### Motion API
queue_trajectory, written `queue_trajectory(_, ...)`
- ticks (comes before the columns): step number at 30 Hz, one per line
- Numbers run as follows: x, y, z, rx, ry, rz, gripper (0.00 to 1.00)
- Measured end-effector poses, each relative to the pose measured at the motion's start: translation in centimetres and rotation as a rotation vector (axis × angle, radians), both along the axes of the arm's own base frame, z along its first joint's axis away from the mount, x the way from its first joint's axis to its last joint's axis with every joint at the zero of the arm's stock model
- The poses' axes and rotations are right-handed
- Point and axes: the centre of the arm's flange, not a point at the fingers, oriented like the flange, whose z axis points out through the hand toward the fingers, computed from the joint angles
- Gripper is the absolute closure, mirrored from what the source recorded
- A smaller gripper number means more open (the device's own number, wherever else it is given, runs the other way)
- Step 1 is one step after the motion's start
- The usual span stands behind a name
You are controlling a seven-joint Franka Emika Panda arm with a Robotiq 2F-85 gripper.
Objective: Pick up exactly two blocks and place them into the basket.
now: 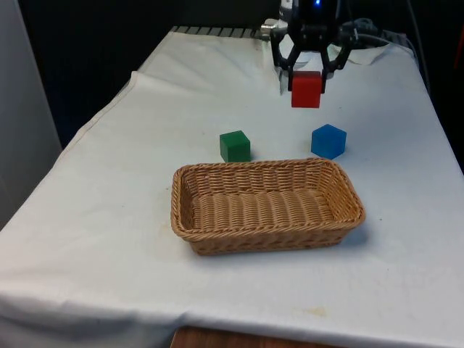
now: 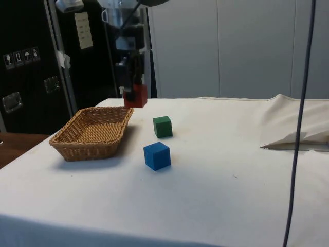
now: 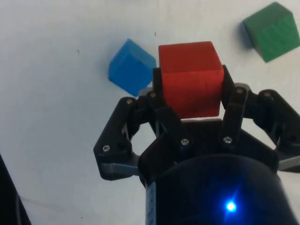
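Observation:
My gripper [image 1: 305, 85] is shut on a red block [image 1: 306, 89], held in the air well above the cloth, beyond the basket. In the side view the red block [image 2: 136, 95] hangs in the gripper [image 2: 134, 92] in line with the far corner of the wicker basket [image 2: 77, 145]. The wrist view has the red block [image 3: 190, 77] clamped between the two fingers, gripper [image 3: 191, 89]. A green block [image 1: 235, 146] and a blue block [image 1: 328, 141] rest on the cloth just behind the basket [image 1: 193, 232]. The green block [image 3: 273, 31] and blue block [image 3: 129, 65] lie below the gripper.
The basket holds nothing. A rumpled fold of cloth [image 2: 298, 135] rises at the side view's right, and a dark cable [image 2: 300, 123] hangs down in front of it. The table's front edge [image 1: 239, 330] runs below the basket.

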Motion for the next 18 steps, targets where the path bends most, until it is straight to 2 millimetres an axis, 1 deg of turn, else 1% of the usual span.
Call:
queue_trajectory(4,1.4,0.5,0.0,-0.007,-0.008,0.004,0.98)
queue_trajectory(5,1.4,0.5,0.0,-0.007,-0.008,0.004,0.98)
queue_trajectory(6,2.1,0.9,0.0,-0.009,-0.012,0.007,0.98)
queue_trajectory(10,3.4,1.5,-0.1,-0.012,-0.015,0.01,0.98)
queue_trajectory(12,4.4,1.8,-0.1,-0.013,-0.02,0.011,0.98)
queue_trajectory(14,4.7,2.0,-0.1,-0.014,-0.02,0.012,0.98)
queue_trajectory(18,6.0,2.4,-0.5,-0.016,-0.023,0.012,0.98)
